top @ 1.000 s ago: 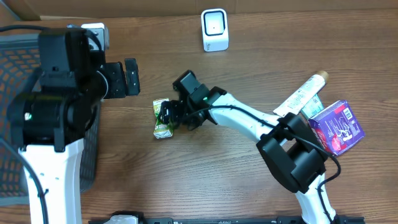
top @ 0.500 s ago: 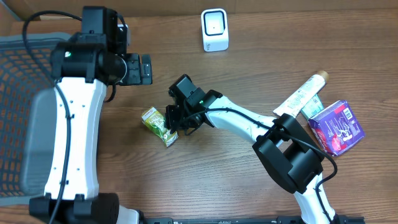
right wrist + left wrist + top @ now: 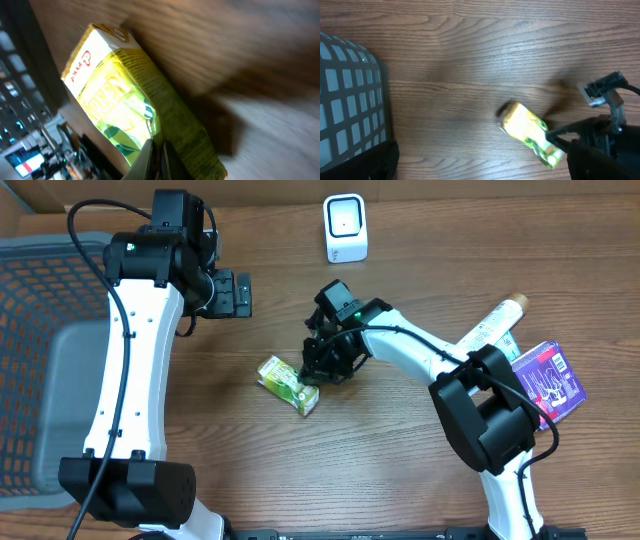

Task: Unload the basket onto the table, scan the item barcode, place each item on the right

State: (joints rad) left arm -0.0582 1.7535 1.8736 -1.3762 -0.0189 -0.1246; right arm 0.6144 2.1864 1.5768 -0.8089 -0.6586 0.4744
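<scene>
The carton (image 3: 288, 384) lies on the counter (image 3: 200, 470), well apart from the scanner (image 3: 345, 227), so nothing is scanned yet. The right tool (image 3: 322, 368) is clenched at the carton's end. The left tool (image 3: 235, 293) is released and empty.

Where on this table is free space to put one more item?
Bare wood: in front of the juice carton, toward the near edge; also between scanner and tube. Crowded: tube and purple box at right, basket at left.

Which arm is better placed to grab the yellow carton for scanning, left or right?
Right. The right gripper, shut, sits at the end of the carton, though it likely needs reopening. The left gripper hangs open, farther from the carton.
</scene>
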